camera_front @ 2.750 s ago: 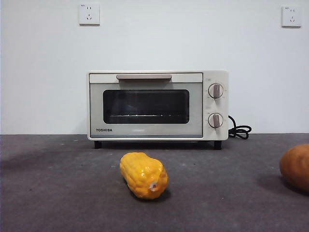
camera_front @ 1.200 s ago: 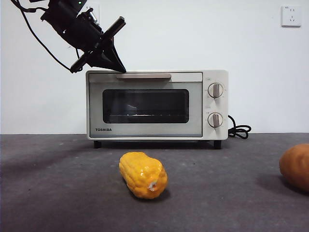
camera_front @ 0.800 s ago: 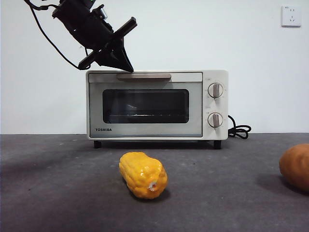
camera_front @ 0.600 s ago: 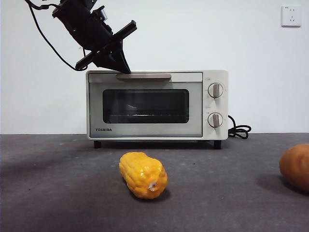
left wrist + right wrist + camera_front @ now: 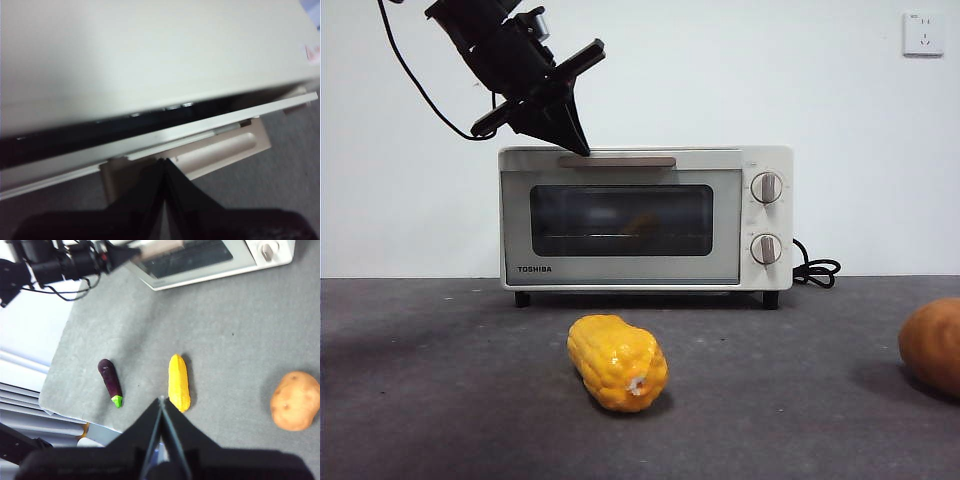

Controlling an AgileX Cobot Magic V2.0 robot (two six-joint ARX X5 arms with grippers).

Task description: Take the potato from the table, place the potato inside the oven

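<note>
The potato (image 5: pixel 932 345) lies on the table (image 5: pixel 440 400) at the far right, cut off by the picture's edge; the right wrist view shows the whole potato (image 5: pixel 295 401). The cream oven (image 5: pixel 620 270) stands at the back. My left gripper (image 5: pixel 578 148) is shut, its tip pressed on the left end of the beige handle (image 5: pixel 620 161). In the left wrist view a dark gap runs between the oven's top (image 5: pixel 150 50) and the door, with the left gripper (image 5: pixel 163 162) over the handle (image 5: pixel 220 150). My right gripper (image 5: pixel 161 401) hangs shut, high above the table, holding nothing.
A glossy yellow corn (image 5: pixel 618 362) lies in front of the oven, mid-table. A purple eggplant (image 5: pixel 110 381) lies left of the corn (image 5: pixel 179 382), near the table's edge. The oven's black cord (image 5: pixel 817 270) coils at its right side.
My left gripper came in from the upper left and settled on the handle's left end. The oven door has tipped slightly outward at the top. Potato and corn stayed put.
</note>
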